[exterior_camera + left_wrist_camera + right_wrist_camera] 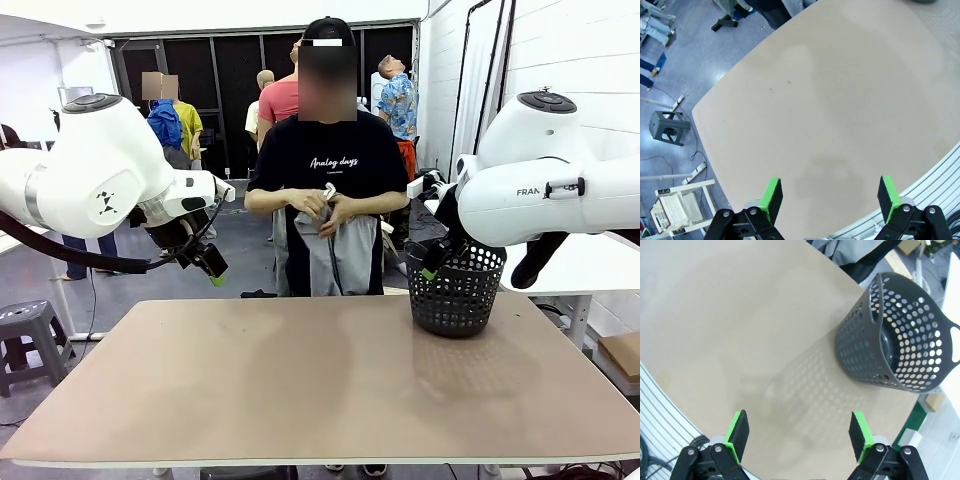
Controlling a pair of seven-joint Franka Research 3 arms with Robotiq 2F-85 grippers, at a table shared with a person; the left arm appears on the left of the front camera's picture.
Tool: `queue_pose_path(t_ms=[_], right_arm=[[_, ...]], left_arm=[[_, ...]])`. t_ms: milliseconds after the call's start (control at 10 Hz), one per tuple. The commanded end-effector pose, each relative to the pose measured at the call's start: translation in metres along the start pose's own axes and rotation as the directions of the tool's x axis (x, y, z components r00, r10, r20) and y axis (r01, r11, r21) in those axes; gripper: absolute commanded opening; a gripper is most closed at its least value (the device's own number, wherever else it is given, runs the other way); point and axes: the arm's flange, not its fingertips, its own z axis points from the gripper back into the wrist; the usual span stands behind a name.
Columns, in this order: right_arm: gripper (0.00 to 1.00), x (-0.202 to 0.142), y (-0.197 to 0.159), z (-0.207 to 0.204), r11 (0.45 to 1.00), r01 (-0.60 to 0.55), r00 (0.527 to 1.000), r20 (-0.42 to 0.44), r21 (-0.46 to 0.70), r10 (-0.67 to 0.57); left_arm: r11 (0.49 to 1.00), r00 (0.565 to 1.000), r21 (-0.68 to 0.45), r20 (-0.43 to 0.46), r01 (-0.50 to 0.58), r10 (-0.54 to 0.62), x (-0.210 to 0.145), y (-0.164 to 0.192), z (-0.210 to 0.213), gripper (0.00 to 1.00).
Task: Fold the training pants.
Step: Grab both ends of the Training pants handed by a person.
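Note:
A person at the far side of the table holds the light grey training pants [335, 255] up in both hands in front of their body, the cloth hanging below the table's far edge. A corner of the grey pants [832, 247] peeks in at the top of the right wrist view. My left gripper [212, 268] hangs open above the table's left part, far from the pants. In the left wrist view its fingers [771, 198] stand wide apart over bare tabletop. My right gripper [432, 262] hovers open beside the basket, its fingers [739, 432] wide with nothing between them.
A black mesh basket [457, 290] stands at the far right of the beige table [300, 380], seen tilted as basket [900, 345] in the right wrist view. A grey stool [30, 335] sits on the floor left of the table. More people stand farther back.

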Motion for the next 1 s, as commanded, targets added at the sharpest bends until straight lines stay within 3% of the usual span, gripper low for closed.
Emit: queue_pose_path(t_ms=[0,900], right_arm=[[1.00,0.0012,0.0003,-0.0018,1.000,-0.001,1.000,0.005,0.002,0.001],[1.00,0.0012,0.0003,-0.0018,1.000,-0.001,1.000,0.005,0.002,0.001]], left_arm=[[1.000,1.000,0.000,0.006,0.003,-0.003,0.0003,0.0007,0.0003,1.00],[1.000,1.000,0.000,0.006,0.003,-0.003,0.0003,0.0007,0.0003,1.00]])
